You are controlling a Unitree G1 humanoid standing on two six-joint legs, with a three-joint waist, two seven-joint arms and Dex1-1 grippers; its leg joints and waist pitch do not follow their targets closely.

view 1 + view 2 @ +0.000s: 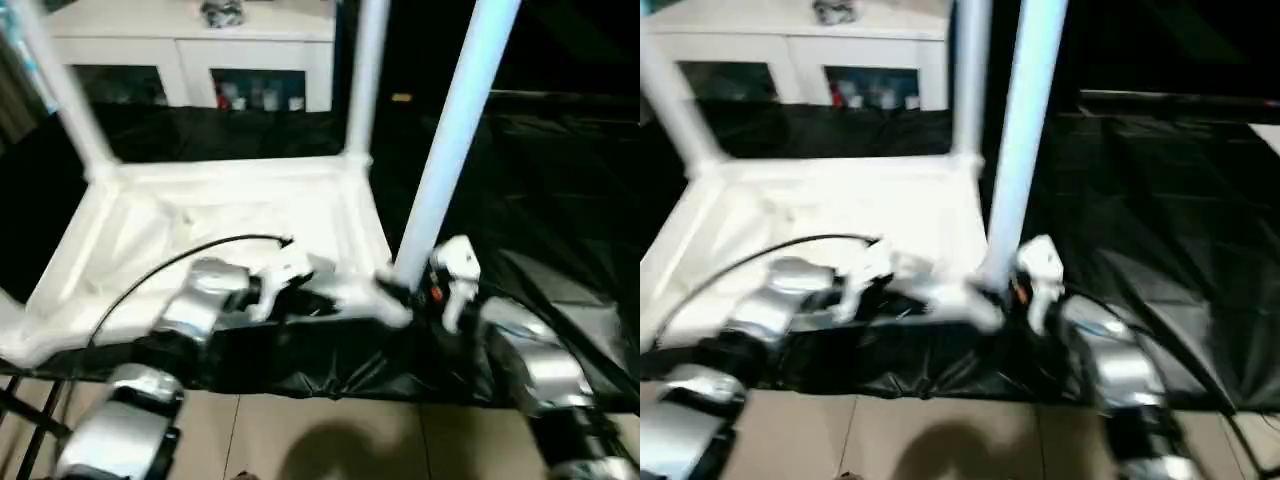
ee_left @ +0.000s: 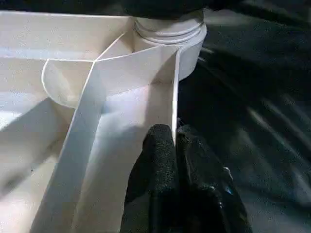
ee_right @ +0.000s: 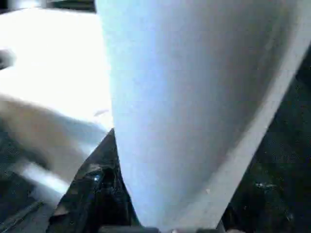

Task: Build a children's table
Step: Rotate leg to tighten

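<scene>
White plastic top (image 1: 230, 225) upside down on black sheeting (image 1: 540, 190), ribs up. Two legs (image 1: 365, 75) already seated at far corners, 11 and 12 o'clock. Fourth leg (image 1: 455, 130) upright at near corner, 4 o'clock of top, clamped low in right hand (image 1: 425, 285). Left hand (image 2: 182, 160) pinched closed on rim wall just beside socket (image 2: 170, 29), steadying. Step: seating leg four. Next: hold vertical, press down or twist until flare bottoms. Near left corner already has its leg.

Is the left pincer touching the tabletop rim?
Touching: the left wrist view shows the left pincer closed on the tabletop rim, fingers either side.
</scene>
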